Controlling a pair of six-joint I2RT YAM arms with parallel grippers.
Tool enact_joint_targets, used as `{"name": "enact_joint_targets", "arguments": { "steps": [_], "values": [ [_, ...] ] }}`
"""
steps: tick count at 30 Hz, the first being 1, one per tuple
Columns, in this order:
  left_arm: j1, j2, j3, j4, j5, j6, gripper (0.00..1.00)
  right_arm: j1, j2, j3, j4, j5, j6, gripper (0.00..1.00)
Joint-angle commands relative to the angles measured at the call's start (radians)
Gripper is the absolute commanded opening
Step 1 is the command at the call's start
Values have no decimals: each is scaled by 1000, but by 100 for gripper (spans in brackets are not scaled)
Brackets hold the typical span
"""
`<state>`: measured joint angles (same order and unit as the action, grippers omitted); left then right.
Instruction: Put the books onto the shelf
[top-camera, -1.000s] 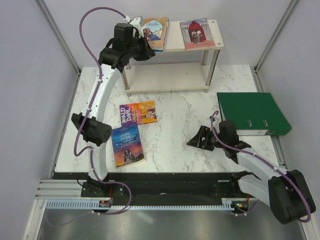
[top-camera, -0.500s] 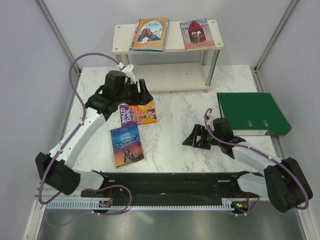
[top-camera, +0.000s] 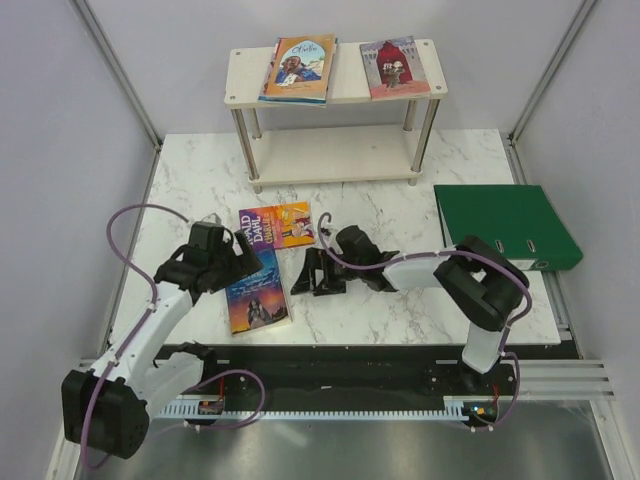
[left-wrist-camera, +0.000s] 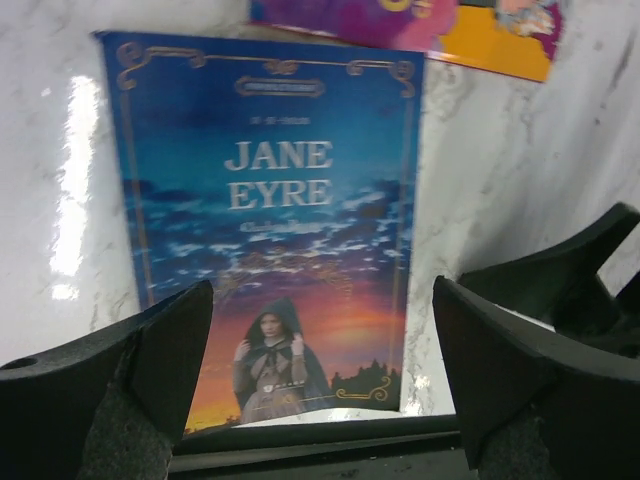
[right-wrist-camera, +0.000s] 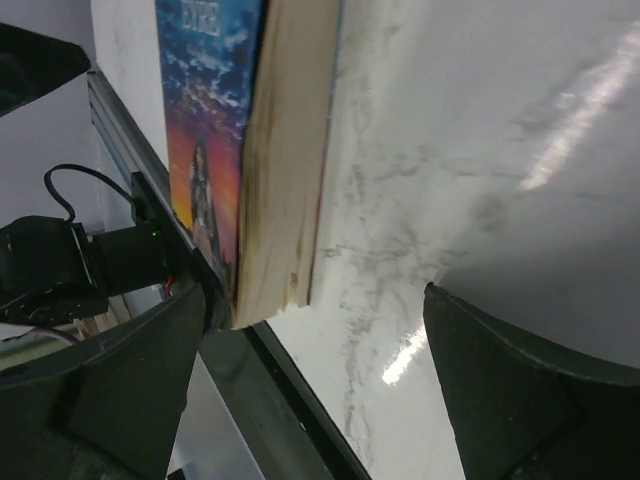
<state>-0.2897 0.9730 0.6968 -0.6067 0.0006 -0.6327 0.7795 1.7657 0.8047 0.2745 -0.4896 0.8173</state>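
Wide open, the left gripper (top-camera: 238, 266) is held low over the table (top-camera: 400, 200), its fingers (left-wrist-camera: 150, 370) spread with nothing clasped between them. The Jane Eyre book (top-camera: 257, 292) is seen lying flat and cover up directly beneath and ahead of this gripper, its title readable between the two fingers in the left wrist view. Just beyond the far edge of that book, ahead of the left gripper and slightly to its right, the Roald Dahl book (top-camera: 277, 225) is laid flat on the marble; whether the two covers touch cannot be told. The right gripper (top-camera: 312, 275) is also seen opened wide and empty, lowered close to the table and turned toward the left gripper, so that the Jane Eyre book lies between the two. In the right wrist view the page edge of that book is framed straight ahead between the fingers, just beside them, but contact cannot be made out. Well beyond both grippers, at the far side of the table, the shelf (top-camera: 345, 82) is stood; on its top board a tan book (top-camera: 300, 68) and a red book (top-camera: 393, 68) are laid flat, set apart from each other. Behind the right gripper, by the right edge of the table, a green binder (top-camera: 505, 225) is laid flat.
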Motion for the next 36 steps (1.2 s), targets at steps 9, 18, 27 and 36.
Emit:
{"name": "enact_joint_targets", "arguments": {
  "steps": [9,18,27,36],
  "values": [
    [161,-19,-132,-71,-45,-199,94,104,238,205,155,-9,143,98],
    [181,64,-318,134,131,-245,93,150,281,274,212,-35,194,96],
    [181,84,-296,154,148,-213,93,159,229,228,417,-102,269,90],
    [181,116,-298,179,165,-203,93,210,238,286,454,-150,249,75]
  ]
}}
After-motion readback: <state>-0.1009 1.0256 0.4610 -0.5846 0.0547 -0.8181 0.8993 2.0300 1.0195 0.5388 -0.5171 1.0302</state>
